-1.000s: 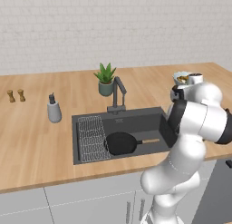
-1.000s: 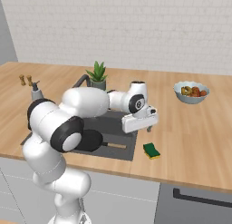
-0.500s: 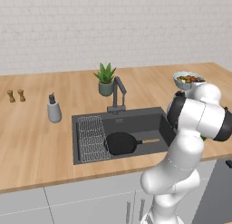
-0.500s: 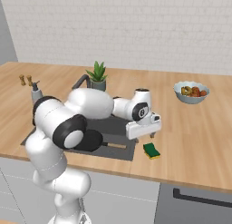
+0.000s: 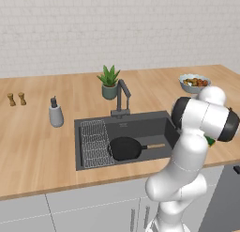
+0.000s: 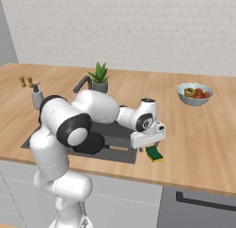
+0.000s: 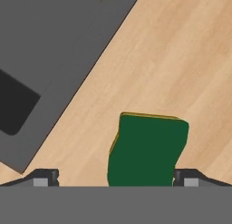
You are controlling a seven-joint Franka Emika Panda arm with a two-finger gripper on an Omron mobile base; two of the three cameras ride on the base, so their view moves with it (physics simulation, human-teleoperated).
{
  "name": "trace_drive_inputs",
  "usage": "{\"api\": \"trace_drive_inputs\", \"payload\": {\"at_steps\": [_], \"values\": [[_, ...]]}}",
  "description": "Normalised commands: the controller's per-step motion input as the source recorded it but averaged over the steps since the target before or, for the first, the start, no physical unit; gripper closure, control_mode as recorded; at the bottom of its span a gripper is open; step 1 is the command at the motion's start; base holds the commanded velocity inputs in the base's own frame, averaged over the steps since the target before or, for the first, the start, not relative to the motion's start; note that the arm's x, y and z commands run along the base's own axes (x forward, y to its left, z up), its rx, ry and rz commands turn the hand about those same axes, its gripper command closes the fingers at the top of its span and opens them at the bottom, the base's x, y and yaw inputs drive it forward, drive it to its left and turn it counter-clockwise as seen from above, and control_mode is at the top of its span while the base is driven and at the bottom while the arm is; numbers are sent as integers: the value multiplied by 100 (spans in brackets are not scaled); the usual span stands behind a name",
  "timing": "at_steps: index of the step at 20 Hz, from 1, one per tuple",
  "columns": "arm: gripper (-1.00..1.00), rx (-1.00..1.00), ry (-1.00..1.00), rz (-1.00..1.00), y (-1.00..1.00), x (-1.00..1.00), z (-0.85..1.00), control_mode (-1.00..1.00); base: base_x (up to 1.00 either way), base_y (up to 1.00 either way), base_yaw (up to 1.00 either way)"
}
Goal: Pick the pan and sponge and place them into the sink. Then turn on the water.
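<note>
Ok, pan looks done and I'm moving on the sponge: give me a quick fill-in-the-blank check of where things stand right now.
1. The pan lies inside the ____.
2. The sponge lies on the wooden ____, outside the sink.
3. The gripper is above the sponge with its jaws ____.
4. The faucet has no ____ falling from it.

Missing words: sink; counter; open; water
</note>
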Motion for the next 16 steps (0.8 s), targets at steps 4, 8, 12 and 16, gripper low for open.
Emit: {"api": "trace_drive_inputs", "payload": {"at_steps": [4, 8, 12, 16], "values": [[-100, 0, -2, 0, -20, 0, -18, -100, 0, 0, 0], [-100, 0, -3, 0, -10, 0, -28, -100, 0, 0, 0], [-100, 0, -2, 0, -2, 0, -36, -100, 0, 0, 0], [-100, 0, -1, 0, -2, 1, -30, -100, 0, 0, 0]]}}
